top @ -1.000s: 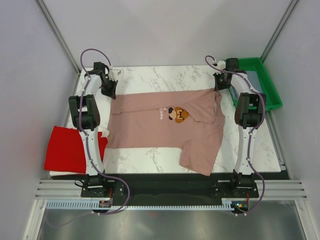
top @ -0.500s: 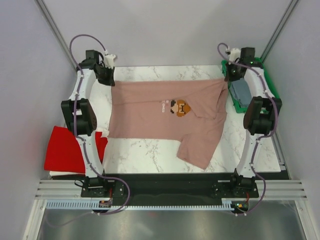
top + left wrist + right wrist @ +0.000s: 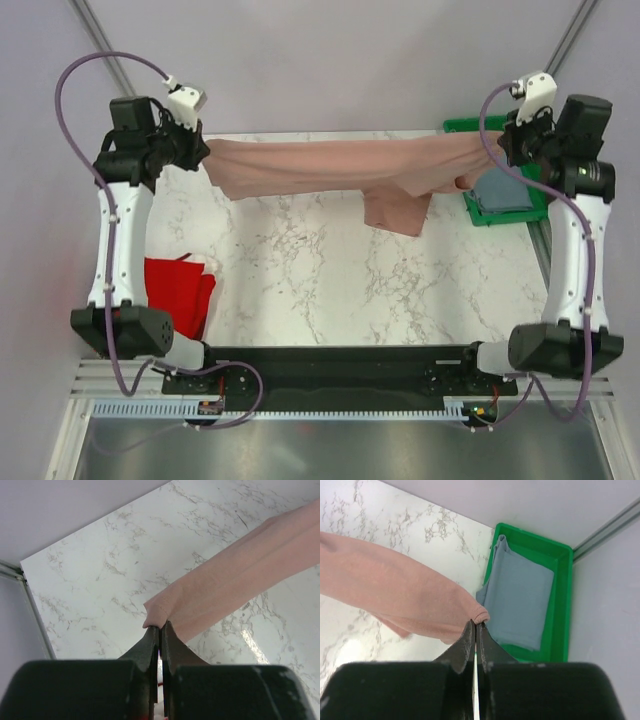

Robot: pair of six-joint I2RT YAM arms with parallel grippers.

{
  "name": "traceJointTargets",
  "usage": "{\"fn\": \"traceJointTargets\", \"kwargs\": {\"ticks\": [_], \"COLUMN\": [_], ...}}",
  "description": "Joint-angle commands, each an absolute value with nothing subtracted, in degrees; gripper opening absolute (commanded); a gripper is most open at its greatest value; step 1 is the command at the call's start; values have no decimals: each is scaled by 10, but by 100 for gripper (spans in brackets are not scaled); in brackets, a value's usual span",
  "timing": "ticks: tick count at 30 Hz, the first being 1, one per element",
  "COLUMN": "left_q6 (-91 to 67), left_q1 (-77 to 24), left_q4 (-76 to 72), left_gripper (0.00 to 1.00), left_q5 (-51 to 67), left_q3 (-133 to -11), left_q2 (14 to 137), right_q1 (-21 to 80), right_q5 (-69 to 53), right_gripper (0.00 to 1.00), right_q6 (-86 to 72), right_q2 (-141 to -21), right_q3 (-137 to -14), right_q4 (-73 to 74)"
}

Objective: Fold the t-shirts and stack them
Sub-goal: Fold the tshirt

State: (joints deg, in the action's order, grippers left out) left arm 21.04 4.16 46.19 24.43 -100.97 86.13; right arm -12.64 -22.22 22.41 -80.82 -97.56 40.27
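The dusty-pink t-shirt (image 3: 340,165) hangs stretched in the air across the far part of the table, with a flap drooping at the middle right. My left gripper (image 3: 205,152) is shut on its left end (image 3: 157,612). My right gripper (image 3: 495,148) is shut on its right end (image 3: 479,614). The red t-shirt (image 3: 178,292) lies folded at the table's left edge. The slate grey-blue t-shirt (image 3: 503,190) lies folded in the green tray, also seen in the right wrist view (image 3: 520,600).
The green plastic tray (image 3: 560,605) stands at the far right corner, under the right gripper. The marble table (image 3: 330,280) runs below the hanging shirt. Grey walls close in the back and sides.
Both grippers have risen and moved apart with the pink t-shirt's ends. The shirt has left the table and now hangs stretched between them. Less of the red t-shirt shows at left.
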Motion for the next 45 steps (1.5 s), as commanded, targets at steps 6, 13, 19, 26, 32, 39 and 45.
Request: {"fn": "traceJointTargets", "kwargs": {"ticks": [6,13,19,26,32,39,45], "left_q6": [229,241,248,257,275,241,234], "left_q1": [47,47,47,46,31,29,29], "left_q4": [458,501,500,468,408,316,289], "left_gripper": [2,2,2,2,2,2,2], "left_q5": [219,204,210,299,307,253,220], "left_q3": [-894,-912,-922,-849,-764,-773,-836], "left_q2": [585,481,530,641,774,961,1066], "right_q1": [-136,-134,-132,-131,-120,-97,-97], "right_q5": [-203,-149,-145,-222,-243,-225,-206], "right_gripper": [0,0,0,0,0,0,0], "right_q6": [302,311,321,335,317,286,245], "right_q2": [-521,-444,-516,-616,-707,-909,-1091], "right_q3": [-890,-952,-976,-905,-774,-780,-935], "right_q4": [443,460,448,403,323,244,238]}}
